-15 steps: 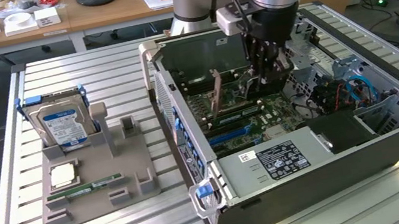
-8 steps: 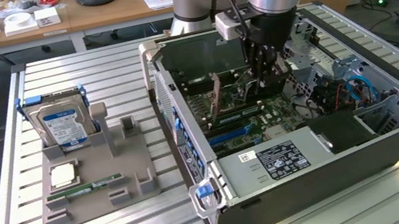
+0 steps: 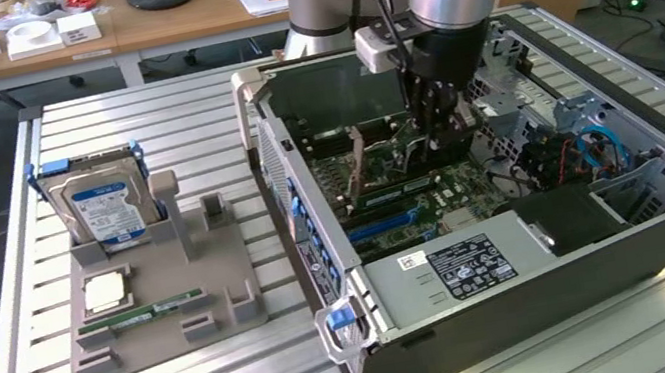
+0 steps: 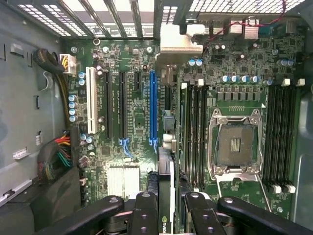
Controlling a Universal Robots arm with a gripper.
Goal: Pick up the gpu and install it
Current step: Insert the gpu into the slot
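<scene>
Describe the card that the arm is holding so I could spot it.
Look into the open grey computer case on the slatted metal table, down to its green motherboard. Over it, the black gripper clamps a thin dark graphics card, edge-on near the long blue slot. Unlike the fixed slots around it, it sits between the fingers and bears a small logo.

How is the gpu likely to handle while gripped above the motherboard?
The gpu shows as a thin, rigid-looking edge between the gripper fingers: probably stiff, not floppy. Being so slim, it is likely light, and could twist in the grip if bumped sideways.
</scene>
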